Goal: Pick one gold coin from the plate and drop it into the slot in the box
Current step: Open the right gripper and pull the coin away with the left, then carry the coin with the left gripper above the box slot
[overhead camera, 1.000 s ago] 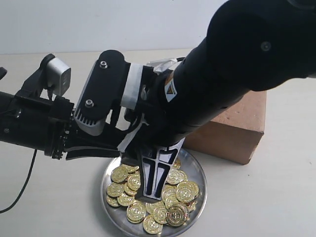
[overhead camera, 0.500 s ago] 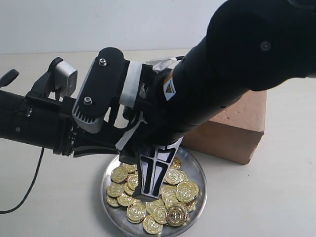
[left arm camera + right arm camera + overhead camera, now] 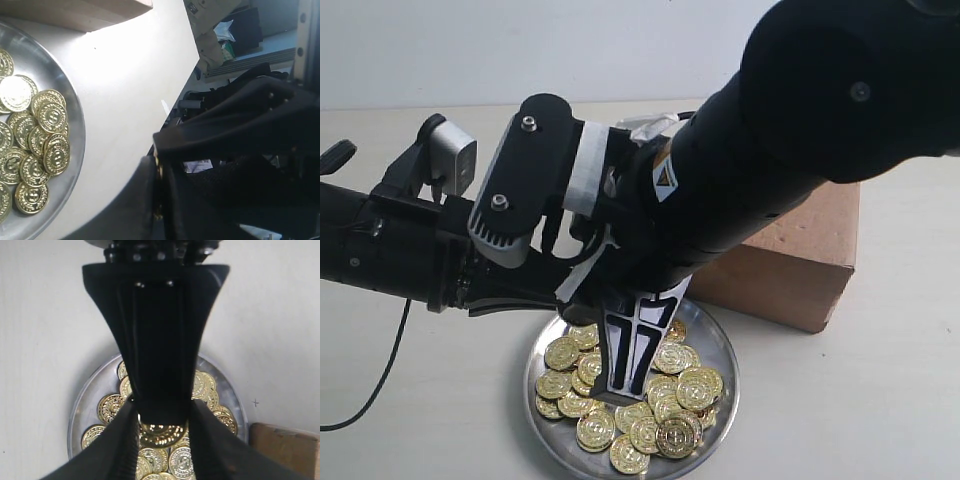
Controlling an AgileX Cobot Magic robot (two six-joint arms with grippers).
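Note:
The silver plate (image 3: 725,352) holds several gold coins (image 3: 677,436) and lies in front of the reddish-brown box (image 3: 800,262). The slot is hidden. My left gripper (image 3: 157,172) reaches in from the left and is shut on one gold coin (image 3: 162,434), seen edge-on as a thin gold line (image 3: 158,167). My right gripper (image 3: 162,410) points down over the plate (image 3: 80,410), closed on the same coin. Its fingers (image 3: 120,450) stand on either side of the held coin with no gaps. In the exterior view the right gripper (image 3: 630,385) hides the left fingertips and the held coin.
The box also shows as a corner (image 3: 285,450) and as an edge (image 3: 75,12) beside the plate (image 3: 75,135). A black cable (image 3: 370,385) trails over the table at the left. Clutter (image 3: 220,35) lies beyond the table edge.
The left arm moved slightly to the right, toward the right gripper over the plate, then held nearly still. The right arm has barely moved.

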